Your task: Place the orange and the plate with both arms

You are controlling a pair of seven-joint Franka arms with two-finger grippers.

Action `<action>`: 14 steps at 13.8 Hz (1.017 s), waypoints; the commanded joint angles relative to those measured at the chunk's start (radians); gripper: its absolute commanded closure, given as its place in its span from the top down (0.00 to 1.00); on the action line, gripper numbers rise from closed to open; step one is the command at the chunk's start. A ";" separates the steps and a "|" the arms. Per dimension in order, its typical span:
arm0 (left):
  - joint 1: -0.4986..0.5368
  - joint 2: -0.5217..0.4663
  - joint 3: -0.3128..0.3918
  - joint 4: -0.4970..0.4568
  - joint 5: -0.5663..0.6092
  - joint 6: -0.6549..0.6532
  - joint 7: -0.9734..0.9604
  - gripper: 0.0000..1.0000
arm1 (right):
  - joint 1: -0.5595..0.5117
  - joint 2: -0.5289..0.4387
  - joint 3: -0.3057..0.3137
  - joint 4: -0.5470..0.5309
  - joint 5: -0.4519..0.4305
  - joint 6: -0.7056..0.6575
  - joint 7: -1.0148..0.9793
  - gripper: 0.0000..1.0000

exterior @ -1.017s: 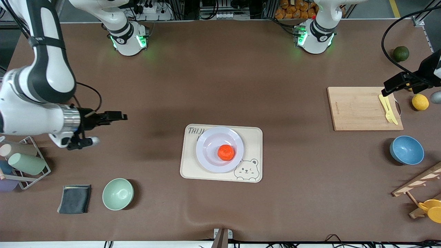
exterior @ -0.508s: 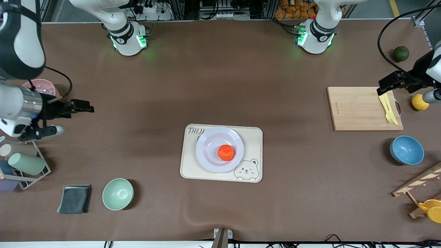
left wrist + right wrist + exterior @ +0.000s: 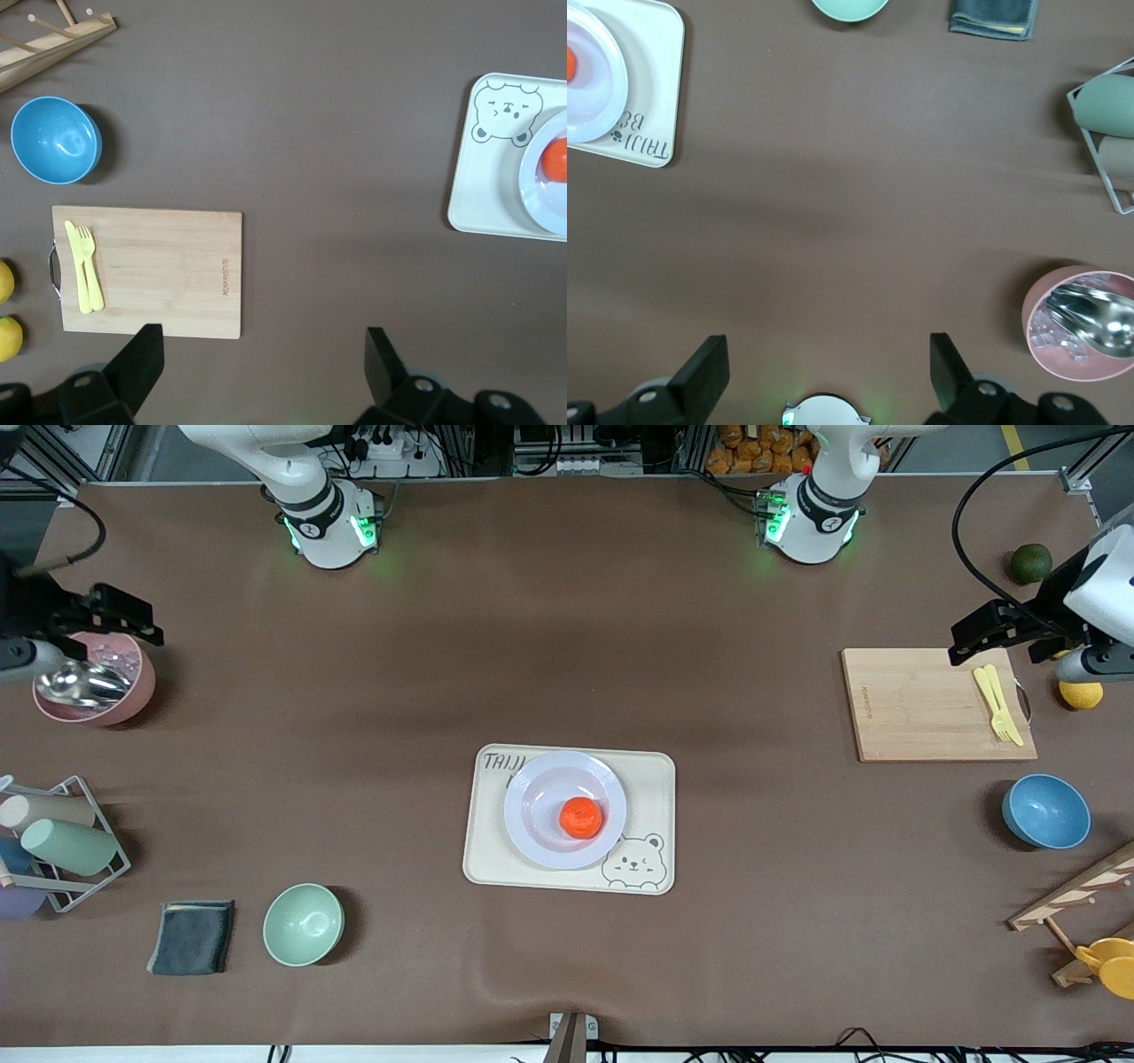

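A small orange (image 3: pixel 581 817) is seen resting in the sunken centre of a pale plate (image 3: pixel 540 802), which is set on a cream bear-print tray (image 3: pixel 651 797) at the middle of the table. The right gripper (image 3: pixel 824 372) is held with fingers spread, empty, up over a pink bowl (image 3: pixel 133 691). The left gripper (image 3: pixel 261 367) is likewise spread and empty, raised over the edge of a wooden cutting board (image 3: pixel 921 708).

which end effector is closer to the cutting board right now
Left. The left end effector is open, over the cutting board's edge by the yellow fork. The right end effector is open over the pink bowl at the right arm's end.
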 commanded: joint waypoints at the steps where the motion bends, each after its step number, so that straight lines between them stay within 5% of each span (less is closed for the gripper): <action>1: -0.018 -0.021 0.010 -0.002 0.020 -0.015 -0.012 1.00 | -0.010 -0.009 0.006 0.015 -0.024 -0.013 0.015 1.00; 10: -0.016 -0.012 0.015 0.004 0.018 -0.009 -0.009 1.00 | -0.016 0.002 0.017 0.062 -0.006 -0.004 0.124 1.00; 14: -0.016 -0.001 0.018 0.026 0.021 -0.011 0.000 1.00 | -0.113 -0.002 0.126 0.062 -0.009 -0.011 0.149 1.00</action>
